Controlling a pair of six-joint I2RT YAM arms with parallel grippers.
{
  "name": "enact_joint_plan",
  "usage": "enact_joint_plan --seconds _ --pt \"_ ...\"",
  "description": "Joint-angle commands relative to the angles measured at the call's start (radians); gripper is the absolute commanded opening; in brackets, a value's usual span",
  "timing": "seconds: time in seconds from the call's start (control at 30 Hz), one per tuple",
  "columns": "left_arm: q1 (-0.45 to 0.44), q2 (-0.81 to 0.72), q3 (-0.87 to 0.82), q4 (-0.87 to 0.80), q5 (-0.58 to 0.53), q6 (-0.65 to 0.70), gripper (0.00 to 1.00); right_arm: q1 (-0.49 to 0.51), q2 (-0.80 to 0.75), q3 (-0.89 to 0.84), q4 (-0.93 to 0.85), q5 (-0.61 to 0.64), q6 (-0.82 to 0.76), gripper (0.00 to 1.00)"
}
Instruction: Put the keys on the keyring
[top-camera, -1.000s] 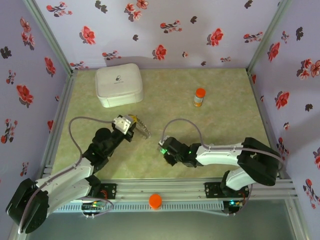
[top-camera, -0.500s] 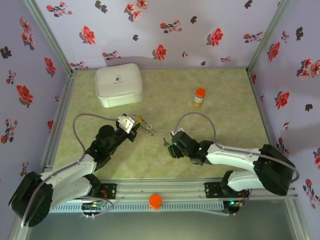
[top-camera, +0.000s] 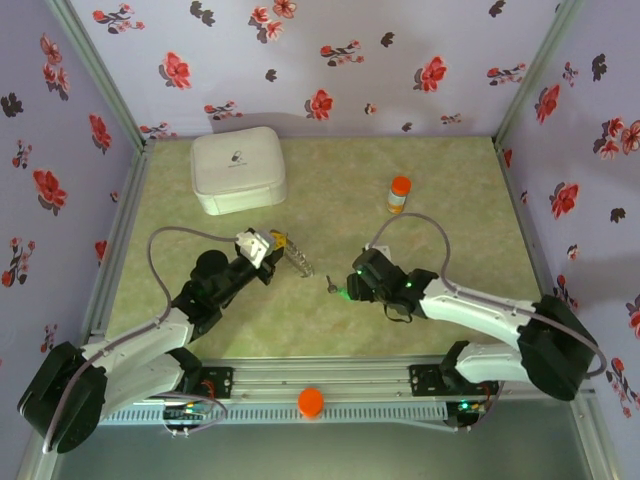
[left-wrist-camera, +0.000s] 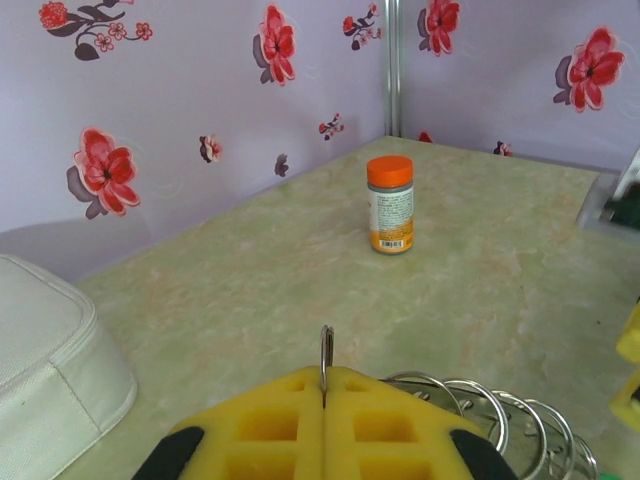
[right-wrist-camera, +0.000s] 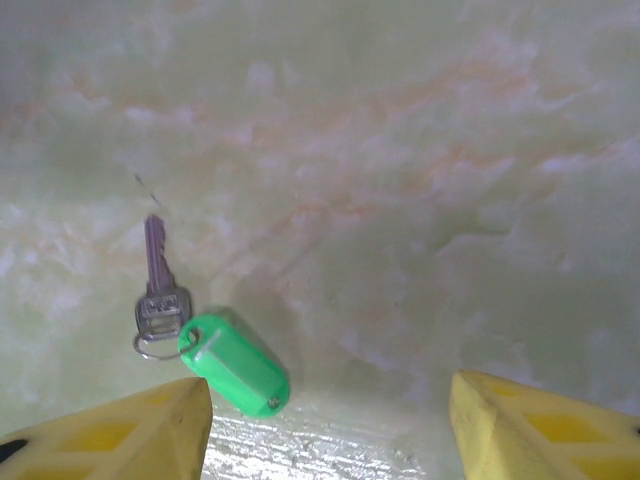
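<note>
- The left arm reaches from its near-left base toward the middle of the table, forearm low, wrist pointing far and right.
- The left gripper has its yellow pads pressed together on the thin edge of the keyring, which stands upright between them; its looped wire trails off to the right of the pads.
- The right arm stretches from its near-right base leftward, elbow low, wrist tipped down over the table.
- The right gripper hovers with its jaws wide apart and nothing between them.
- One key lies flat just in front of the right fingertips, joined by a small ring to one green tag.
- Also counted: one orange-capped bottle far right, one white case far left, and one orange cap on the near rail.
</note>
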Motion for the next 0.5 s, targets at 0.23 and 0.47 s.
enact_joint_plan --seconds 0.23,0.47 --pt "0.006 -0.010 -0.008 0.090 0.018 -0.014 0.00 0.014 0.156 0.193 -0.244 -0.166 0.185 0.61" --pt "0.005 -0.040 -0.015 0.082 0.018 -0.018 0.00 0.088 0.230 0.248 -0.279 -0.167 0.247 0.60"
